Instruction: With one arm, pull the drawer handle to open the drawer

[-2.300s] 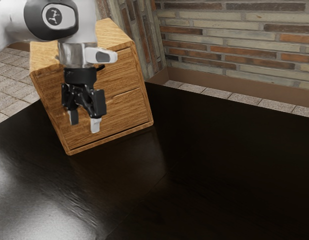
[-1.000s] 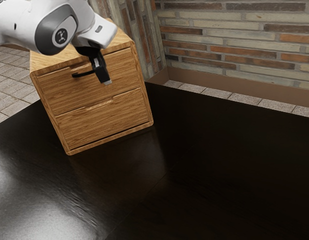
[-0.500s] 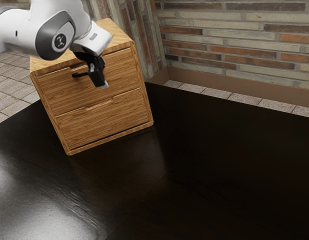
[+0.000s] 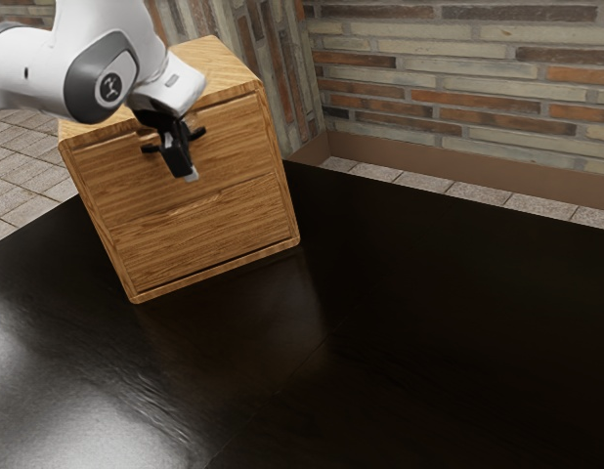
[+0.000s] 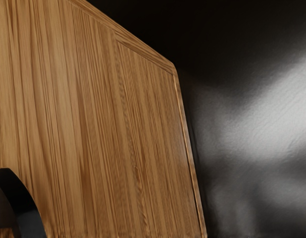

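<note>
Surroundings: a dark glossy table carries one wooden cabinet at its far corner, toward the exterior view's left. A brick wall runs behind it, and a tiled floor shows past the cabinet.
In the way: the hand covers the middle of the black drawer handle. Short ends of the handle stick out on either side of the hand.
Drawer: the upper drawer front stands slightly out from the cabinet's face, just starting to open.
Arm: the white arm enters from the exterior view's upper left and bends down over the cabinet's top edge.
Gripper: the gripper points down and slightly toward the exterior view's right, right at the handle and close against the upper drawer front.
Grip: I cannot tell whether it clasps the handle or hangs loose around it.
Wrist view: the cabinet's wood grain is seen close up, with the table beside its framed edge. A dark curved blur sits by the hand.
Counts: one arm, one gripper, one cabinet, one black handle. There are two drawer fronts, the lower drawer front under the upper.
</note>
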Tool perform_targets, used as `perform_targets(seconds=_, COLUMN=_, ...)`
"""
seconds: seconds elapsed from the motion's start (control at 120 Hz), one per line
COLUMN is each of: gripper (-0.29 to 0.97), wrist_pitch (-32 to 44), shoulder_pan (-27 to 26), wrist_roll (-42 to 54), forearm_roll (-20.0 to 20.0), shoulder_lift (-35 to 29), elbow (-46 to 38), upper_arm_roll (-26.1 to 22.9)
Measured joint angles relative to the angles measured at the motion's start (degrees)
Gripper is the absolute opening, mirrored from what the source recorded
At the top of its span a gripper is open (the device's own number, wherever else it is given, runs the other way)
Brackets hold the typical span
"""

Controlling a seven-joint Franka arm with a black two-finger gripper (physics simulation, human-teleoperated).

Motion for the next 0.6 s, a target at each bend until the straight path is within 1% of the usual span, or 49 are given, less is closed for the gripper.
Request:
perform_targets(seconds=0.083, gripper=0.67, wrist_pitch=-0.1, shoulder_pan=-0.1, wrist_roll=-0.5, forearm_roll=0.0, shoulder_lift=0.0, elbow=-0.1, upper_arm_roll=0.4)
perform_targets(seconds=0.333, gripper=0.68, wrist_pitch=-1.6, shoulder_pan=-0.1, wrist_roll=-1.6, forearm_roll=-0.1, shoulder_lift=0.6, elbow=-0.1, upper_arm_roll=0.5)
perform_targets(seconds=0.508, gripper=0.65, wrist_pitch=-3.3, shoulder_pan=-0.1, wrist_roll=-2.2, forearm_roll=-0.1, shoulder_lift=1.2, elbow=-0.4, upper_arm_roll=0.4)
perform_targets(seconds=0.6, gripper=0.67, wrist_pitch=-4.0, shoulder_pan=-0.1, wrist_roll=-2.5, forearm_roll=-0.1, shoulder_lift=2.0, elbow=-1.2, upper_arm_roll=0.3)
